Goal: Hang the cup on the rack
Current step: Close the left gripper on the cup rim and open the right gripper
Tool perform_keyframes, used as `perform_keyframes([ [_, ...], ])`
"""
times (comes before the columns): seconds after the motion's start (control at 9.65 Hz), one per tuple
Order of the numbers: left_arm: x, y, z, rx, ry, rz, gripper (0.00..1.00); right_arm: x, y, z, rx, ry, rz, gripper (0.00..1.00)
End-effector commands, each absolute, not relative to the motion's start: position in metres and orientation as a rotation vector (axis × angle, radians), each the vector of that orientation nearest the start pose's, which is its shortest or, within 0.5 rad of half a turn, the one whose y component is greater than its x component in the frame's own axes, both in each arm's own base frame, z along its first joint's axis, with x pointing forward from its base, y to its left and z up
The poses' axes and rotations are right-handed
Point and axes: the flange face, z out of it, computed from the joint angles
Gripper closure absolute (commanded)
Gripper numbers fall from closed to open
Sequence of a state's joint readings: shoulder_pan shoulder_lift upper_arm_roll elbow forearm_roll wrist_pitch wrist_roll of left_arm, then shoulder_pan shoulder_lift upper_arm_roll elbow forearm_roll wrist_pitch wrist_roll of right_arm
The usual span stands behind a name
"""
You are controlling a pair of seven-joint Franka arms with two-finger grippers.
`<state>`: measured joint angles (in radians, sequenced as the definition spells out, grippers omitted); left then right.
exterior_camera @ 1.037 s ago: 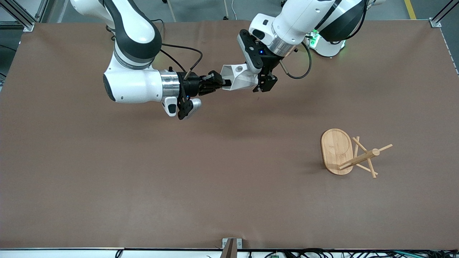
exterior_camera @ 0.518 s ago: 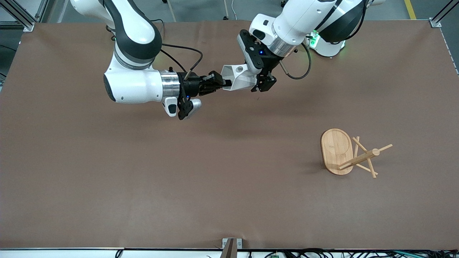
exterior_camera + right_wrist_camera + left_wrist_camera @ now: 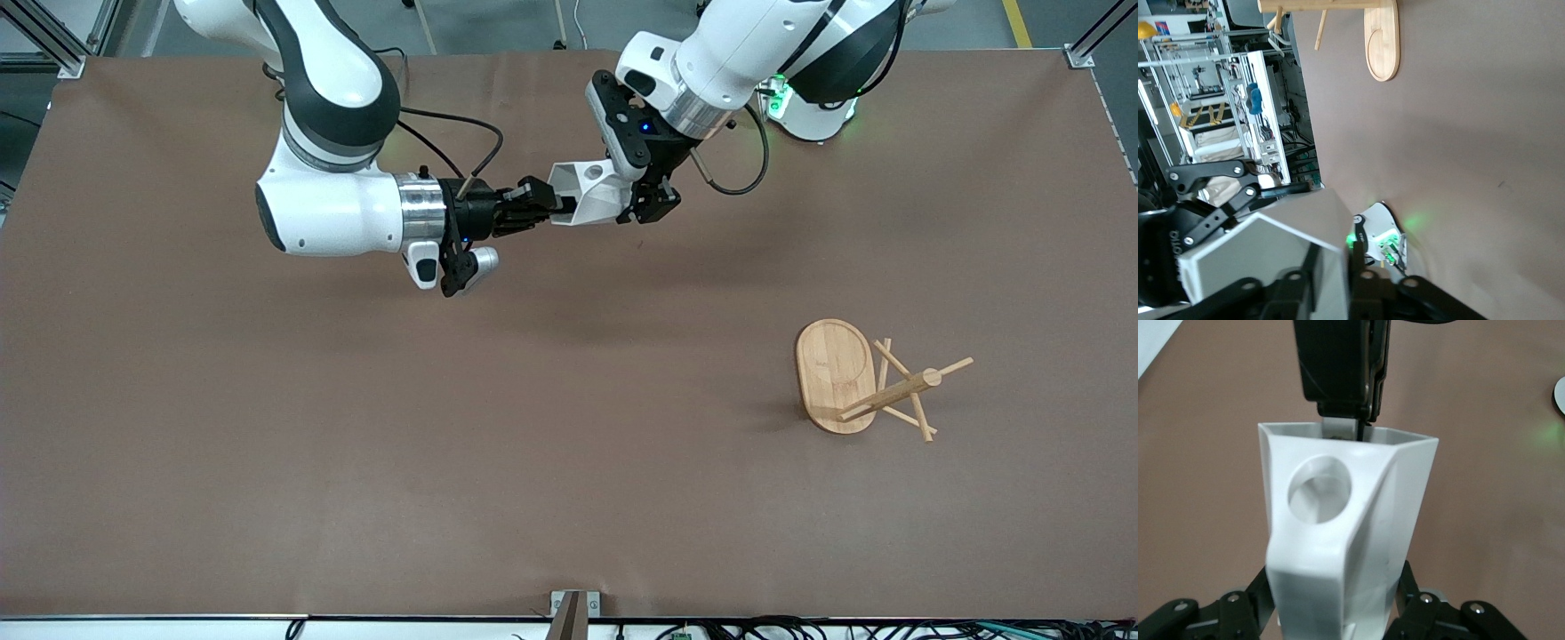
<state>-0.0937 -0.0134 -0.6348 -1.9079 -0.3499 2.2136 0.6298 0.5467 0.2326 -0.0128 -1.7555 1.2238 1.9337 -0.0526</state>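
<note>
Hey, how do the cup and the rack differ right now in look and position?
The cup is white and faceted; the rack is light wood with thin pegs. The cup is up in the air, gripped by the right tool at its rim and the left tool at its base; the rack stands untouched on the table, toward the left arm's end.

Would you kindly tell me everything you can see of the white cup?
The cup is small, matte white and faceted, with a polygonal rim and a blocky handle pierced by a round hole. It lies tilted on its side in the air above the table, held between the right gripper at its rim and the left gripper at its base.
</note>
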Motion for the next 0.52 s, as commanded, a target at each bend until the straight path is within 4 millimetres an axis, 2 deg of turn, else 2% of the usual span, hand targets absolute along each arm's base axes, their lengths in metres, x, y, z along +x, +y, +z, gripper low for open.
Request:
perform_keyframes([
  [0.0, 0.43, -0.396, 0.517, -2.834, 1.928, -0.496, 0.98, 0.521, 0.382, 0.496, -2.02, -0.024, 0.358, 0.0],
  [0.1, 0.431, -0.395, 0.517, -2.834, 1.922, -0.497, 0.98, 0.528, 0.372, 0.495, -2.043, -0.02, 0.338, 0.0],
  [0.21, 0.433, -0.394, 0.517, -2.833, 1.918, -0.497, 0.98, 0.541, 0.351, 0.492, -2.112, -0.021, 0.299, 0.0],
  [0.41, 0.438, -0.388, 0.516, -2.847, 1.89, -0.497, 0.99, 0.568, 0.303, 0.496, -2.146, 0.041, 0.23, 0.0],
])
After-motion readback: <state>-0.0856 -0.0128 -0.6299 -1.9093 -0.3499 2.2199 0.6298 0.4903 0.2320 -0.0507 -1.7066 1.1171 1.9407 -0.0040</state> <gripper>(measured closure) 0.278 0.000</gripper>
